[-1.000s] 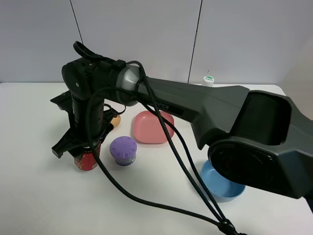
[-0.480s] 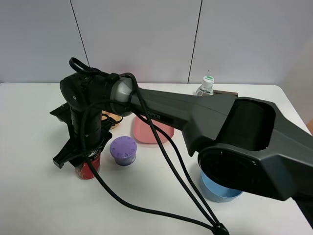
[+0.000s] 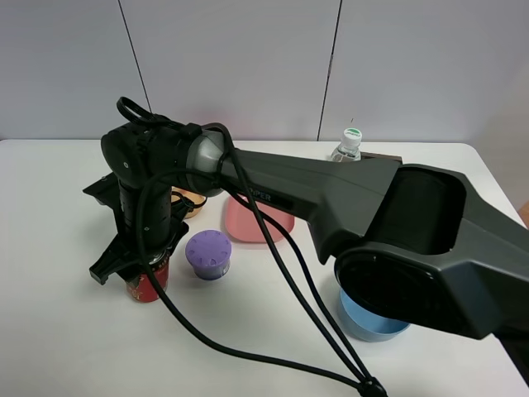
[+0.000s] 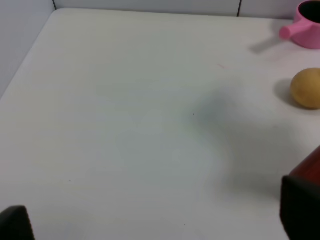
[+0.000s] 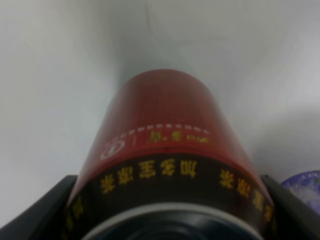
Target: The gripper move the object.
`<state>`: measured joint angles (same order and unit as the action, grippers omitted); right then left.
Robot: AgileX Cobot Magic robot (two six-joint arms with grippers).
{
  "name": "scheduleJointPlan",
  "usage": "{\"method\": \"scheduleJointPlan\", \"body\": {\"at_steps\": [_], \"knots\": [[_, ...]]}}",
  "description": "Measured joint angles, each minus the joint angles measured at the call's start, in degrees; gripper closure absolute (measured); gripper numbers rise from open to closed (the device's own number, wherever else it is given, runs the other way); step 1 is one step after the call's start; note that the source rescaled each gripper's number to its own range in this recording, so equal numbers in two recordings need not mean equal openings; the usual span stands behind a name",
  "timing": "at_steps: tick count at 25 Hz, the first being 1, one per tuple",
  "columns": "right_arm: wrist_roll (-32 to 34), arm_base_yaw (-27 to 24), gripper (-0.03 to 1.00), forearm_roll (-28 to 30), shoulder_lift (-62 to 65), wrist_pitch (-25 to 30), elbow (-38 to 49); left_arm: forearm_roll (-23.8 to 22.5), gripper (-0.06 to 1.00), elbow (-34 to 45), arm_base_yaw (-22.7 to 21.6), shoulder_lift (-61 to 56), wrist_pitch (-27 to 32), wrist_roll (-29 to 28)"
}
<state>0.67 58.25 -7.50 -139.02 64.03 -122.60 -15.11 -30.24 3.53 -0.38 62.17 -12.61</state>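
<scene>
The red can (image 3: pixel 147 284) with yellow markings stands on the white table (image 3: pixel 66 347) at the left, next to the purple container. My right gripper (image 3: pixel 139 263), black and clawed, reaches across from the right and comes down over the can's top. In the right wrist view the can (image 5: pixel 165 140) fills the frame, with the gripper (image 5: pixel 167 217) closed against both its sides. My left gripper (image 4: pixel 155 222) shows only as two black fingertips (image 4: pixel 299 210) set far apart, empty. A red edge (image 4: pixel 311 167) shows beside one of them.
A purple ridged-lid container (image 3: pixel 208 252) stands just right of the can. A pink plate (image 3: pixel 252 222), an orange-yellow item (image 3: pixel 192 198), a water bottle (image 3: pixel 349 142) and a blue bowl (image 3: pixel 372 321) are also there. The left wrist view shows a yellow ball (image 4: pixel 306 88) and a pink cup (image 4: pixel 306 20).
Over the last second the right gripper and the can shifted slightly toward the table's front, and the arm dropped lower. In the last half second almost nothing moved.
</scene>
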Motion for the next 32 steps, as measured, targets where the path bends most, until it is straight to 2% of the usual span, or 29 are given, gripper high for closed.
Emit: {"method": "scheduleJointPlan", "body": {"at_steps": [10, 17, 26, 30, 32], "knots": [[-0.20, 0.00, 0.17, -0.22, 0.00, -1.08, 0.00, 0.00, -0.06, 0.00, 0.00, 0.00, 0.00, 0.00], [-0.67, 0.06, 0.01, -1.18, 0.05, -1.29, -0.32, 0.00, -0.06, 0.00, 0.00, 0.00, 0.00, 0.00], [-0.67, 0.06, -0.01, -0.57, 6.99, -2.25, -0.32, 0.00, -0.06, 0.00, 0.00, 0.00, 0.00, 0.00], [-0.36, 0.06, -0.02, 3.33, 15.39, -3.41, -0.32, 0.00, -0.06, 0.00, 0.00, 0.00, 0.00, 0.00], [0.37, 0.06, -0.01, 7.91, 19.79, -4.92, -0.32, 0.00, -0.06, 0.00, 0.00, 0.00, 0.00, 0.00]]}}
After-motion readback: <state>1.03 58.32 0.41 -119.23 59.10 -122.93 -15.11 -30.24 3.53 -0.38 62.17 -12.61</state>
